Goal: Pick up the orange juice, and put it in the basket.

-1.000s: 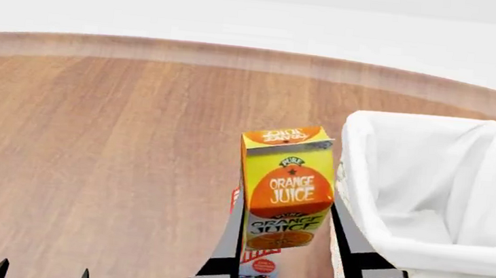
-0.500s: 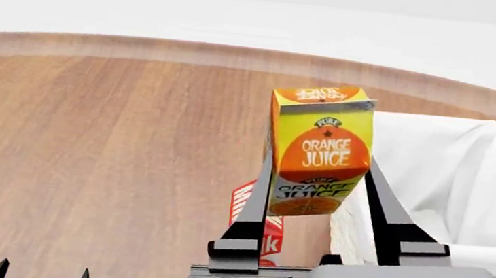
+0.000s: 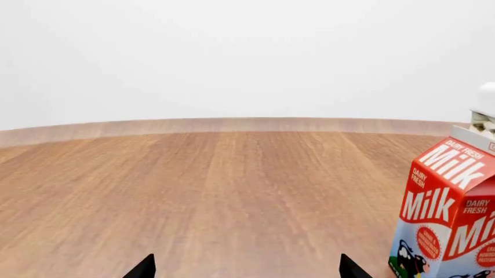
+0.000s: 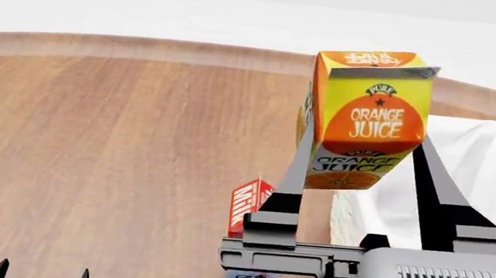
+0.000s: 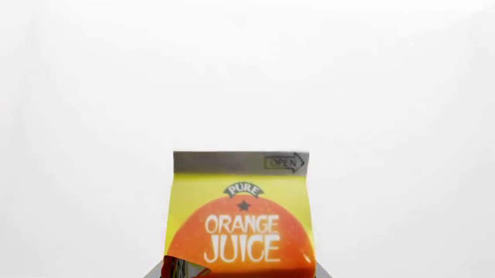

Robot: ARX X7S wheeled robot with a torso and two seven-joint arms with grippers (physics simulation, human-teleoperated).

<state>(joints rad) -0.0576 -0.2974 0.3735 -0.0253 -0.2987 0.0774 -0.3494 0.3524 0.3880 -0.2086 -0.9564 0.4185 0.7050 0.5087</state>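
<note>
Two jaws of my right gripper (image 4: pixel 359 191) clamp the orange juice (image 4: pixel 366 119) low on its sides, beside the basket (image 4: pixel 464 166). I reckon it's stiff, smooth, top-heavy. My left gripper (image 3: pixel 241 269) hangs open.

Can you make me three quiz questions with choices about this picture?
1. Where is the juice?
A. lying on the table
B. held up in the air by the right gripper
C. inside the basket

2. What colours is the milk carton?
A. red and white
B. green
C. purple

3. How is the left gripper?
A. shut on the milk
B. holding the basket
C. open and empty

Answers: 1 B, the fingers clamp the juice above the table, beside the basket. 2 A, red with white "Milk" lettering. 3 C, its fingertips stand apart with only table between.
</note>
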